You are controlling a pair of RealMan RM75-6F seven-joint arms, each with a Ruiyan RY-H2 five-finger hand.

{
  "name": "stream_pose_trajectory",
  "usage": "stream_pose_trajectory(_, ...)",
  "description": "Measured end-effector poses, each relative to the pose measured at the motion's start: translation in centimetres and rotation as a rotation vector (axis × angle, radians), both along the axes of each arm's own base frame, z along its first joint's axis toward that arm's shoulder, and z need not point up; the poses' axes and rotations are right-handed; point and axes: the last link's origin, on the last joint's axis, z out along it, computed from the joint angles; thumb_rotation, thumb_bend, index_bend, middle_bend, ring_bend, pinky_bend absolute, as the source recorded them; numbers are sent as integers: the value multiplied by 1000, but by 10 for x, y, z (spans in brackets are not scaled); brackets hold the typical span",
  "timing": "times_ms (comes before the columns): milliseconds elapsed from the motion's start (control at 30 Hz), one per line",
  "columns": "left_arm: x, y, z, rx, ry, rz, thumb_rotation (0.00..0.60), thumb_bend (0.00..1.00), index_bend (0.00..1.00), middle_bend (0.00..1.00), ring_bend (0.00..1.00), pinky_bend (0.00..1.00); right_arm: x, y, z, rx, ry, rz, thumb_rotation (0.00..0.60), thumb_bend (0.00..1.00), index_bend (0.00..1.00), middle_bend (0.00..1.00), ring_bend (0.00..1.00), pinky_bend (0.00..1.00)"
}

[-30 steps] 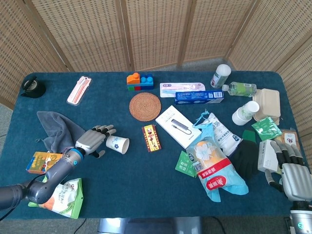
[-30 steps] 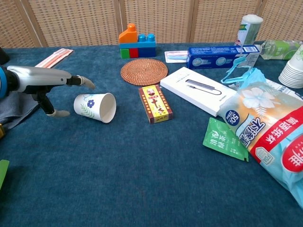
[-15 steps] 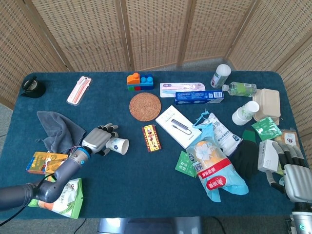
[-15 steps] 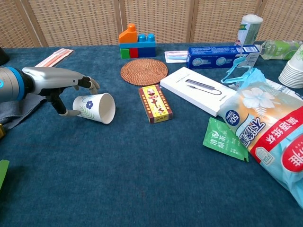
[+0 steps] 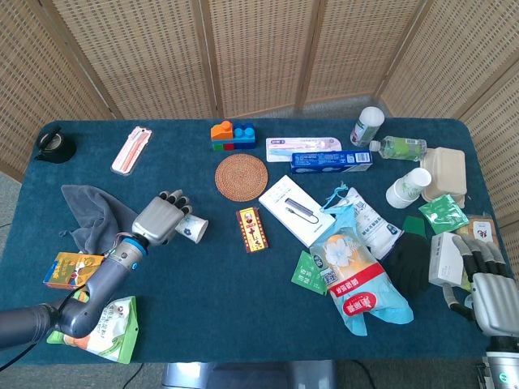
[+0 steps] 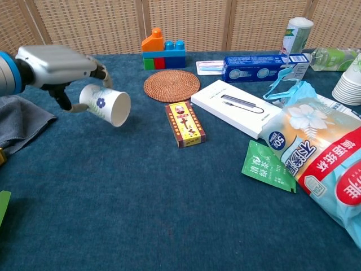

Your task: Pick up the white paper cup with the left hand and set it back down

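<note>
So the left hand (image 6: pixel 53 62) sits at the left side of the chest view with its fingers wrapped around the white paper cup with a little blue flower print (image 6: pixel 105 104), and the cup is tipped on its side, open mouth facing right and a bit down. In the chest view the cup looks lifted clear of the dark blue tabletop (image 6: pixel 169 214); from the head view the left hand (image 5: pixel 158 219) and the cup (image 5: pixel 191 228) sit left of centre, just right of the crumpled grey cloth (image 5: pixel 93 212). A little to the right of the cup lies the small red and yellow box (image 6: pixel 185 123), flat on the tabletop, and above that in the frame is the round woven rattan coaster (image 6: pixel 171 85). The stack of orange, blue, red and green toy blocks (image 6: pixel 163 49) stands behind the coaster near the far edge. The right hand (image 5: pixel 486 284) is way over in the lower right corner of the head view, well apart from the cup, fingers spread and holding nothing.
</note>
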Motion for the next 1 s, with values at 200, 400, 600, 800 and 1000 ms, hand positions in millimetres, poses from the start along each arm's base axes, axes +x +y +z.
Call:
stream_pose_trajectory(200, 7, -2, 10, 76, 181, -164, 600, 452, 353, 205, 130, 187, -2, 0, 0, 2, -5, 0, 600, 448, 0, 0, 0, 0)
stream_pose_trajectory(400, 13, -8, 8, 117, 353, -310, 600, 451, 349, 187, 107, 177, -4, 0, 0, 0, -11, -1, 600, 448, 0, 0, 0, 0)
stream_pose_trajectory(600, 13, -15, -1, 115, 447, -377, 600, 452, 346, 168, 79, 154, -5, 0, 1, -1, -12, 0, 600, 448, 0, 0, 0, 0)
stream_pose_trajectory(800, 7, -20, -7, 114, 515, -421, 600, 452, 354, 162, 69, 149, -5, -1, 0, 1, -16, 0, 600, 449, 0, 0, 0, 0)
stream_pose_trajectory(1000, 7, -27, -16, 126, 586, -517, 600, 452, 347, 131, 36, 130, -5, 0, 0, 0, -16, 3, 600, 449, 0, 0, 0, 0)
